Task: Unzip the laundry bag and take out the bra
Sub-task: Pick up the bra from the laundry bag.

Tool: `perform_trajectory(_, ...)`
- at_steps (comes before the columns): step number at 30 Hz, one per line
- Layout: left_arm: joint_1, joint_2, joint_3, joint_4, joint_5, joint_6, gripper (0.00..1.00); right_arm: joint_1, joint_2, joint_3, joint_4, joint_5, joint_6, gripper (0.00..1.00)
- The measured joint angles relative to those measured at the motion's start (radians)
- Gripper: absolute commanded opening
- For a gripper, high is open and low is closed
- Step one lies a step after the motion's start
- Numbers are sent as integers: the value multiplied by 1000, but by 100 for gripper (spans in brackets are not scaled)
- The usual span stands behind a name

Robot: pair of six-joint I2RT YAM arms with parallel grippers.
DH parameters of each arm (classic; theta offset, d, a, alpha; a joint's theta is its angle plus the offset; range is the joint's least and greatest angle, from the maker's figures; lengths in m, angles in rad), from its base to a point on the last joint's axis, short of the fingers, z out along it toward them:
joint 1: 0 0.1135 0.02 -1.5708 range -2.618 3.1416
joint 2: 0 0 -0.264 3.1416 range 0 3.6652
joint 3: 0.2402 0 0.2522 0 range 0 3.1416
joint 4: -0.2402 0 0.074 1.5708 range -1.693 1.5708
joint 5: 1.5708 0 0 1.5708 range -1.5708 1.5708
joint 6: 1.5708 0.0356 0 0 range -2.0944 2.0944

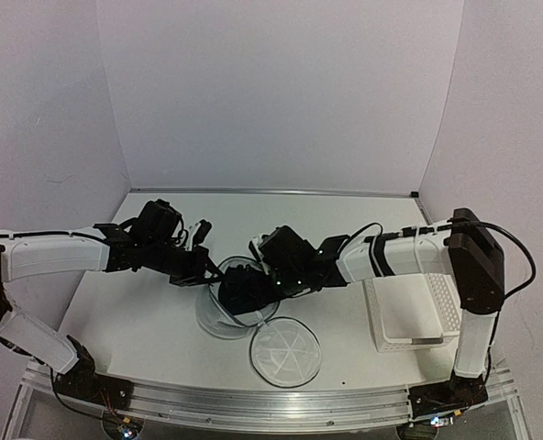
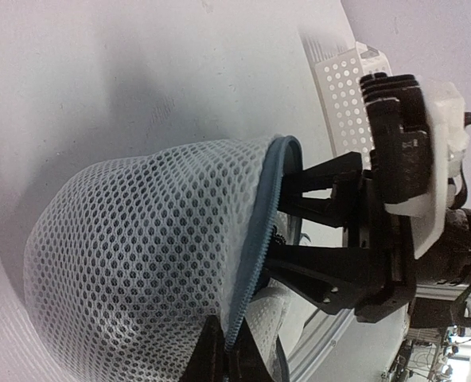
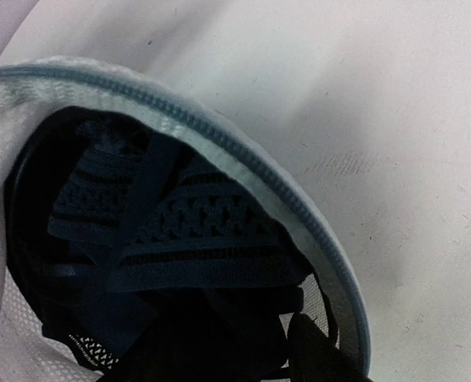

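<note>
The left pincer (image 2: pixel 222 360) is clamped tight on the zipper rim (image 2: pixel 255 239) of the laundry bag (image 2: pixel 140 239), which sits on the surface (image 1: pixel 134 316) with its mouth open. The right pincer (image 2: pixel 287 223), fingers part-way apart, reaches into that mouth. It is not gripping anything yet. The bra (image 3: pixel 180 231) lies bunched inside the bag, right at that pincer's tips. The round lid panel (image 1: pixel 285 350) lies flat just beside the bag, with the white basket (image 1: pixel 409 316) farther right.

Inventory as counted — two arms are seen: left arm (image 1: pixel 56 252), right arm (image 1: pixel 391 255). One laundry bag (image 1: pixel 215 316) is counted, one bra (image 3: pixel 180 231), one round lid panel (image 1: pixel 285 351), one white perforated basket (image 1: pixel 409 312), and one table (image 1: pixel 134 312) under it all.
</note>
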Motion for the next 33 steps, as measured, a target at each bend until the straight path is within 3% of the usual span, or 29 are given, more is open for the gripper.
perform_trajectory(3,0,0,0,0,6,3,0,0,23,11,-2,-3,-2,49)
perform_trajectory(6,-1,0,0,0,10,9,0,0,41,22,0,-14,-3,40)
perform_trajectory(13,-1,5,0,0,14,26,0,0,49,23,18,-83,2,0)
perform_trajectory(23,-1,8,0,0,13,26,0,0,30,-8,56,-108,0,0)
perform_trajectory(33,-1,9,0,0,13,25,0,0,-131,-158,104,-129,-51,0)
